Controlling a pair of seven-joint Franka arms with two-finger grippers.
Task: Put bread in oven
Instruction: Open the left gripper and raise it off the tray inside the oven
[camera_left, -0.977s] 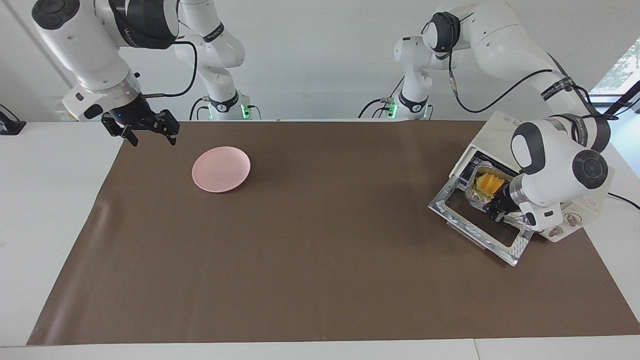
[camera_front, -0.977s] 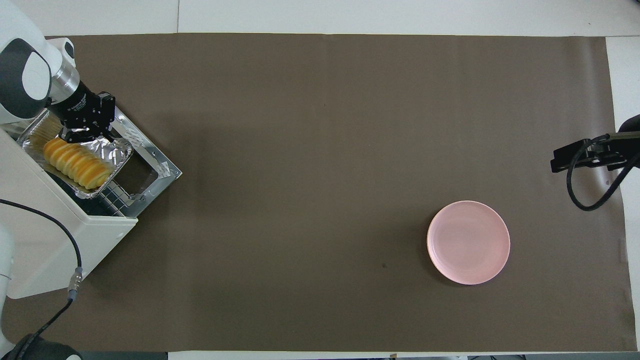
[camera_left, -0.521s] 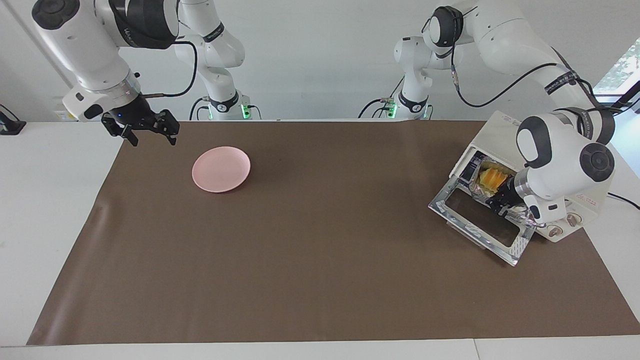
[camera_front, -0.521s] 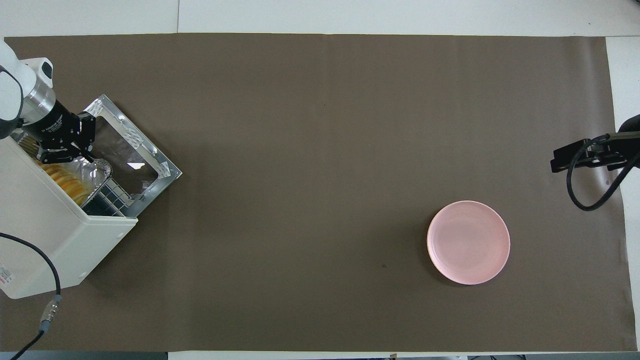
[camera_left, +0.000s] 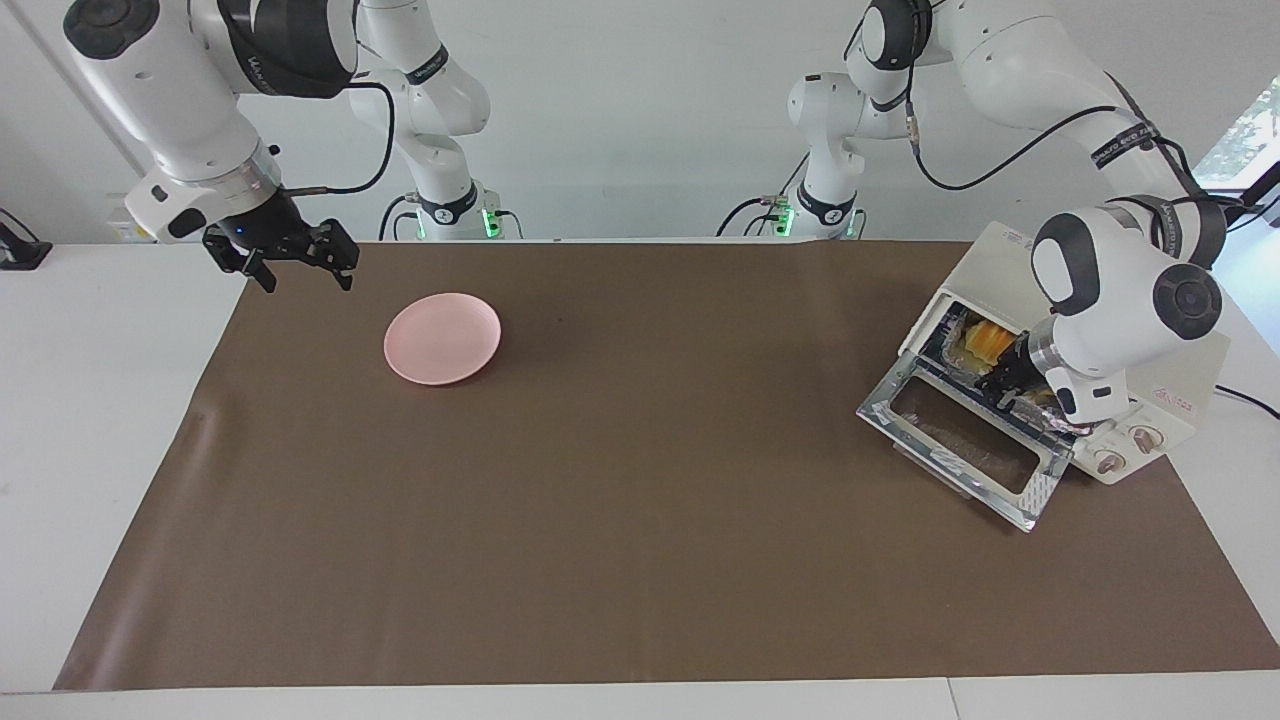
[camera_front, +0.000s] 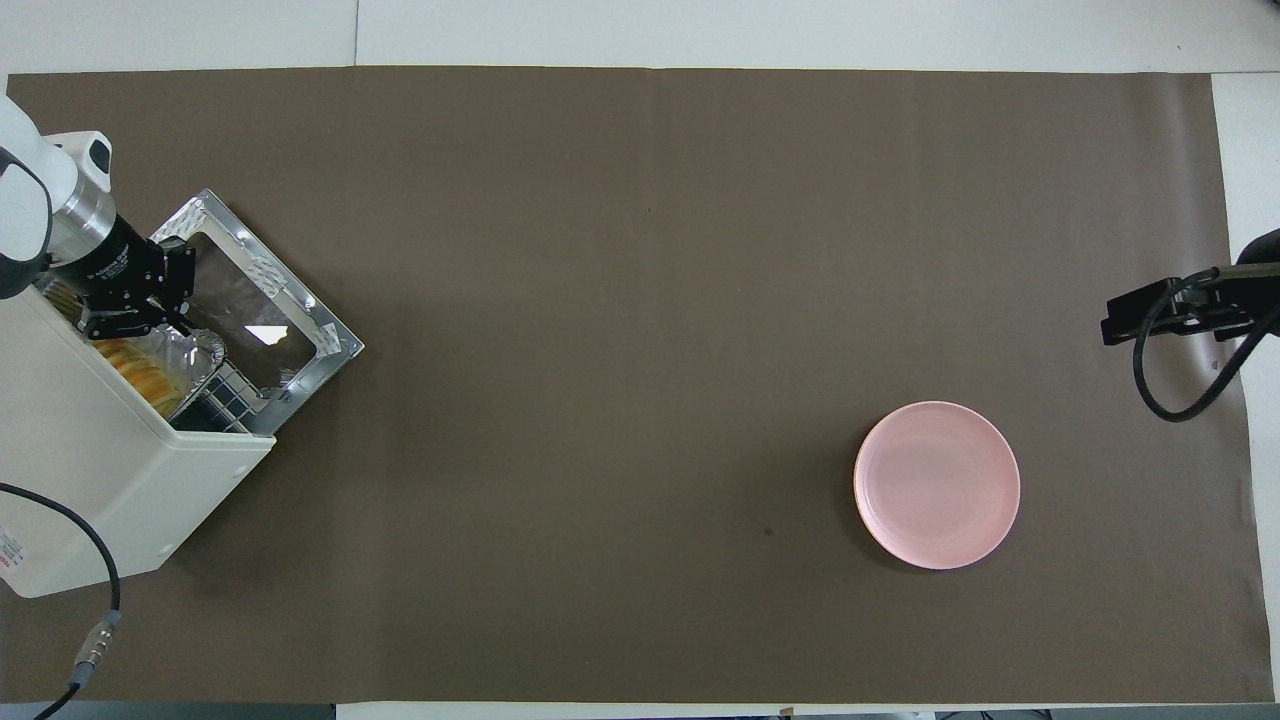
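**Bread sits inside the open oven, left claw at its mouth**

The bread (camera_left: 982, 340) lies in a crinkled foil tray (camera_front: 196, 348) on the rack inside the oven (camera_left: 990, 270), which stands at the left arm's end of the surface (camera_left: 640, 560). Only part of the loaf shows through the opening, the rest being hidden under the oven's top. The glass door (camera_left: 965, 440) hangs dropped down, flat in front of the oven.

The left claw (camera_left: 1003, 385) is at the oven's mouth, over the hinge end of the door, clenched at the near rim of the foil tray; whether it pinches the foil cannot be told.

The right claw (camera_left: 297, 262) waits in the air over the edge of the brown mat at the right arm's end, its fingers spread wide and holding nothing. A round pink plate (camera_left: 442, 338) lies on the mat near it.
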